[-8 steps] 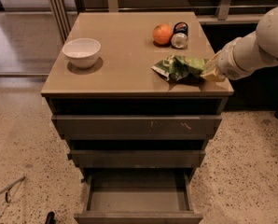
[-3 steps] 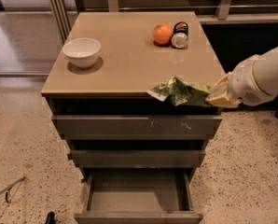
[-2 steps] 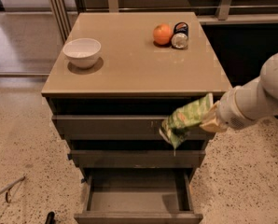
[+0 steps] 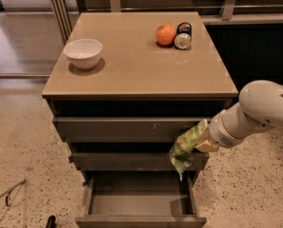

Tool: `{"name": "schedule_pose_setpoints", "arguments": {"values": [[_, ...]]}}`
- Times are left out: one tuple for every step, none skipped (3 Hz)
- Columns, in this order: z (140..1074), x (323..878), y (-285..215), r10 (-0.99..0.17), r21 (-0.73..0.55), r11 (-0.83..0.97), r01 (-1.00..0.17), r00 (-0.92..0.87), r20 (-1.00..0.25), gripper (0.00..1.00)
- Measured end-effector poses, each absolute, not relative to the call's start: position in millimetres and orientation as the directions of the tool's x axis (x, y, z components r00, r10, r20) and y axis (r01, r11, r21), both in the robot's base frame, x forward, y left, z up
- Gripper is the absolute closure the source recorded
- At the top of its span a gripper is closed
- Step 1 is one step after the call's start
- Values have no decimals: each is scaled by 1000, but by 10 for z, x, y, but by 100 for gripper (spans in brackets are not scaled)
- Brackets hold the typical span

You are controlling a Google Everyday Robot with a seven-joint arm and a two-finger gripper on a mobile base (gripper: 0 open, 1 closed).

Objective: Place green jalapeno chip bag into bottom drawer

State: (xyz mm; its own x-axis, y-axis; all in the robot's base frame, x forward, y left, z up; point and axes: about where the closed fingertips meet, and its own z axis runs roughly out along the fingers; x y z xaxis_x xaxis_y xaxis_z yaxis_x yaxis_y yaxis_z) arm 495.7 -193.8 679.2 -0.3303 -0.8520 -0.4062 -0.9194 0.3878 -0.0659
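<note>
Green-and-white foil, crumpled: the green jalapeno chip bag [image 4: 186,146] hangs in mid-air at centre-right of the frame, in front of the cabinet face, spanning the level of the middle drawer [image 4: 127,161]; its lower tip points down over the right rear part of the bottom drawer [image 4: 139,204], not touching it. The gripper [image 4: 204,139] sits just right of the bag, clamped on the bag's upper right edge; the white arm [image 4: 255,110] comes in from the right edge of the frame. Bottom drawer is pulled open at bottom centre, grey tray, floor bare; middle drawer is slightly out; top drawer [image 4: 122,127] above it has a scratched front. On the tan cabinet top [image 4: 141,65]: white bowl [image 4: 83,52] at upper left, upright; orange fruit [image 4: 165,34] at upper centre, touching or just beside a dark can [image 4: 183,36] lying on its side, silver end toward the camera. Speckled floor [image 4: 23,146] surrounds the cabinet.
</note>
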Motion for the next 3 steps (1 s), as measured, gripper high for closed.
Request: {"name": "schedule_pose_setpoints", "arguments": {"values": [[6592, 4938, -1948, -858, -59, 371, -927, -318, -402, 100], [6128, 4839, -1930, -846, -32, 356, -934, -307, -437, 100], [5507, 4968, -1899, -782, -15, 356, -934, -289, -552, 100]]}}
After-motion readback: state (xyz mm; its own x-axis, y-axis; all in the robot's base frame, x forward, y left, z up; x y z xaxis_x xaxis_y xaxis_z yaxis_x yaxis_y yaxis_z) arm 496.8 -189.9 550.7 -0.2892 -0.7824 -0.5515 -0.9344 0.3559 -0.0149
